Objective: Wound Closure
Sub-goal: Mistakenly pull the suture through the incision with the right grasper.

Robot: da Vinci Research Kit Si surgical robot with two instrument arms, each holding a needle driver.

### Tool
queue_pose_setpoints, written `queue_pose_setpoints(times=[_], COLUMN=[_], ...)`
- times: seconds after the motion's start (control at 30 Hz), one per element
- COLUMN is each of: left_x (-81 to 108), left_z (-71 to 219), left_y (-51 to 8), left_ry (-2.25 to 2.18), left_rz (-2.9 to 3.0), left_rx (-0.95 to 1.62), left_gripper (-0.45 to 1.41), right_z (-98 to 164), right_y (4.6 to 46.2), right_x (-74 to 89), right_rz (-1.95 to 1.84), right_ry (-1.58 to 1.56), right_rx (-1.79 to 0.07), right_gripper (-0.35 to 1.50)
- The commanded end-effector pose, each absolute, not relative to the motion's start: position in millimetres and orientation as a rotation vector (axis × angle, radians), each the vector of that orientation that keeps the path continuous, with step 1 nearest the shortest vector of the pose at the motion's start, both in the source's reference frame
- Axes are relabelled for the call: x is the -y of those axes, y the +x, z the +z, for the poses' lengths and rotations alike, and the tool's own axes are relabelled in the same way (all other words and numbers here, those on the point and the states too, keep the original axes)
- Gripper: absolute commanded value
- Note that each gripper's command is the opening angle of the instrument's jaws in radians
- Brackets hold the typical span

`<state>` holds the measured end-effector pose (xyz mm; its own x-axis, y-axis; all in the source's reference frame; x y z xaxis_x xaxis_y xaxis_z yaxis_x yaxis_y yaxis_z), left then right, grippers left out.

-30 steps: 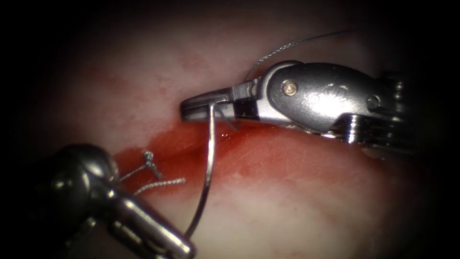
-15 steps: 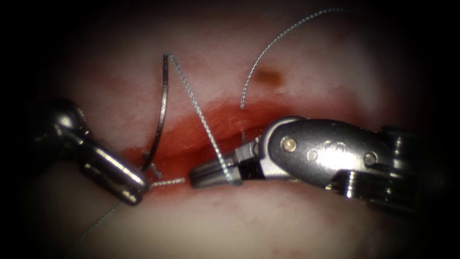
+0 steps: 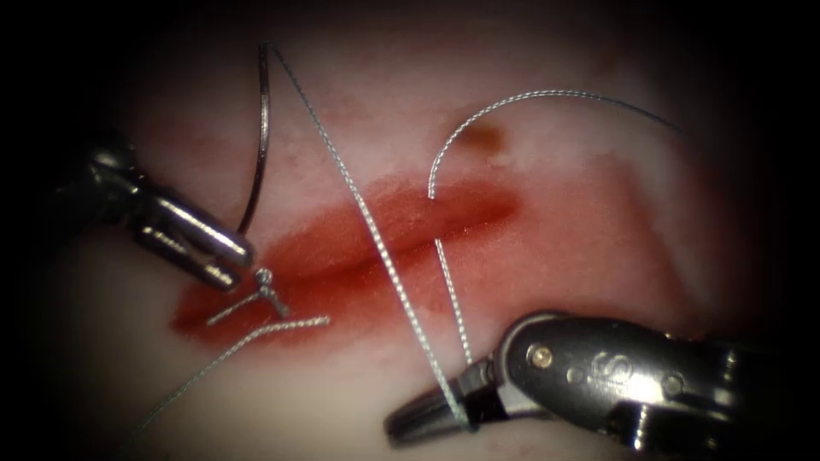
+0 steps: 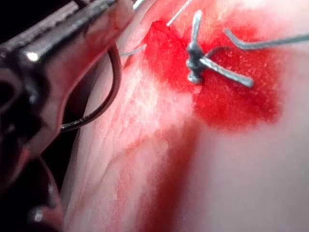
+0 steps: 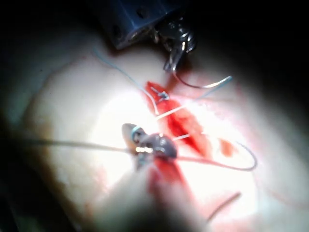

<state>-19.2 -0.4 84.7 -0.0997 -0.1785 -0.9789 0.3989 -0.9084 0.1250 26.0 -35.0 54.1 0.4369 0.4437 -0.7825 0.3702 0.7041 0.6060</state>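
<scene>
My left tool [image 3: 235, 260] sits at the left end of the cut [image 3: 384, 230], jaws shut on the curved needle [image 3: 261, 145] near its pointed end. The needle stands free above the tissue [image 3: 547, 256], clear of it, its thread end uppermost. From there the thread [image 3: 367, 222] runs straight down and right to my right tool [image 3: 418, 420], which lies below the cut with jaws shut on the thread. A second strand [image 3: 451, 290] leaves the cut's lower lip toward the right tool. The left wrist view shows the needle [image 4: 108, 92] curving out of the jaws.
A tied knot [image 3: 266, 286] with short cut ends lies at the cut's left end, also seen close as the knot [image 4: 195, 63]. A loose loop of thread [image 3: 530, 96] arcs from the cut's upper lip to the right. Red fluid wets the cut.
The needle passed from the right tool to the left. The left tool carried it up and left; the right tool took the thread and moved down, drawing it taut.
</scene>
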Motion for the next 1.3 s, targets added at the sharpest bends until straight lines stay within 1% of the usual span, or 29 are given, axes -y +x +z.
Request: queue_pose_setpoints(times=[0.03,0.17,0.43,0.7,1.03,1.13,1.17,1.3], left_x=[-0.9,-1.5,-3.8,-4.7,-4.8,-4.8,-4.9,-5.3], left_z=[84.6,84.9,85.7,86.1,86.2,86.2,86.2,86.3], left_y=[-19.3,-18.9,-17.0,-15.6,-15.1,-15.0,-14.9,-14.3], left_ry=[1.792,1.780,1.716,1.676,1.641,1.635,1.632,1.626], left_rz=[-2.068,-2.091,-2.169,-2.224,-2.254,-2.254,-2.259,-2.260], left_rx=[-0.221,-0.202,-0.104,-0.052,-0.037,-0.032,-0.031,-0.036], left_gripper=[-0.45,-0.45,-0.45,-0.45,-0.45,-0.45,-0.45,-0.45], right_z=[53.4,53.0,52.2,52.0,51.4,51.1,50.7,50.5], right_y=[26.8,25.9,22.7,21.1,18.3,17.1,15.7,14.6], right_x=[34.7,34.8,36.3,36.6,38.0,38.5,39.3,39.2], right_rz=[0.051,0.061,0.135,0.168,0.221,0.249,0.263,0.274], right_ry=[0.835,0.836,0.962,1.005,1.078,1.113,1.141,1.140], right_rx=[-1.146,-1.134,-1.049,-1.003,-0.910,-0.875,-0.831,-0.817], right_gripper=[-0.35,-0.35,-0.35,-0.35,-0.35,-0.35,-0.35,-0.35])
